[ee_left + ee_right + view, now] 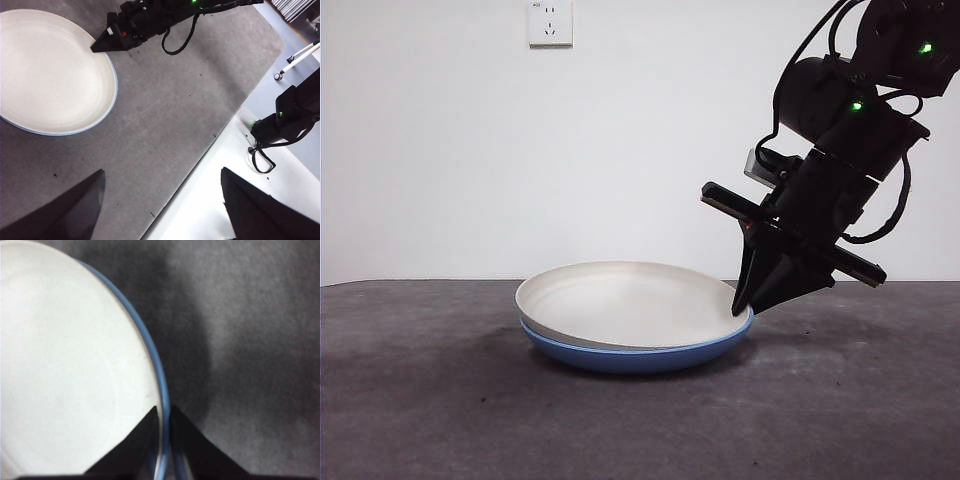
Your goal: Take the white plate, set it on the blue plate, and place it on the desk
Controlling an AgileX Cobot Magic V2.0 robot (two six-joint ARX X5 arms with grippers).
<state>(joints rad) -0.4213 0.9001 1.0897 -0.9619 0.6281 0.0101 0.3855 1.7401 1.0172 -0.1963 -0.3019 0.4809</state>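
Observation:
The white plate (620,300) lies nested in the blue plate (630,355) on the desk (420,400), sitting slightly higher on its left side. My right gripper (742,308) comes down from the upper right to the plates' right rim. In the right wrist view its jaws (164,412) are nearly together astride the rim, one over the white plate (65,365) and one outside the blue rim (152,355). My left gripper (165,210) is open and empty, high above the desk's edge. From there I see the white plate (50,70) and the right gripper (95,48).
A wall socket (549,22) is on the white wall behind. In the left wrist view the desk's edge (200,150) runs diagonally, with pale floor, a black arm base (285,120) and a stand leg (295,57) beyond it.

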